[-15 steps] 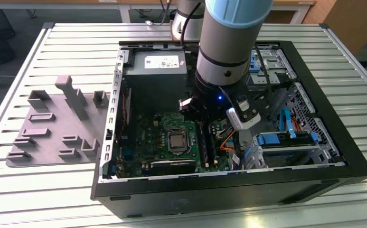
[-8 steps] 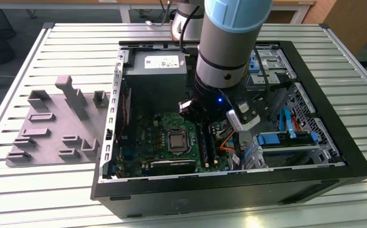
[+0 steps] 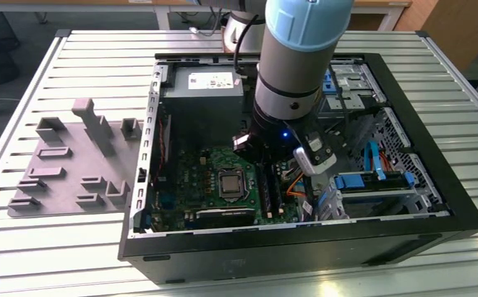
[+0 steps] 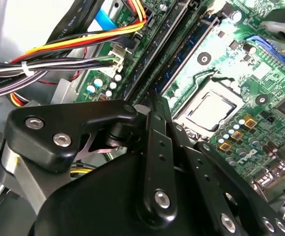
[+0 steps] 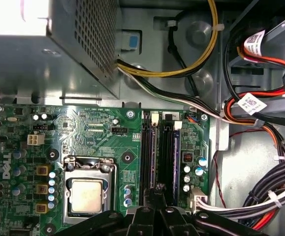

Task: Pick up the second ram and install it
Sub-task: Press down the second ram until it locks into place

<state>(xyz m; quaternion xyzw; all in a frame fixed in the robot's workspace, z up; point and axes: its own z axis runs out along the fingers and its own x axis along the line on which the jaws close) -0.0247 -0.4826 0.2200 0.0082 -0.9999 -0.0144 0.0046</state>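
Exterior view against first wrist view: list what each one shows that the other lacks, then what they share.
Exterior view alone: the grey fixture tray on the slatted table, outside the computer case, and the arm reaching into it.

First wrist view alone: the black memory slots seen from above, with the gripper poised at their near end, and the yellow cable.

Shared: the motherboard with its processor socket and the power supply box.

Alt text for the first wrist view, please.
The pincer hangs low over the motherboard's long black RAM slots, beside the CPU socket. Above sit the grey power supply and bundled cables.
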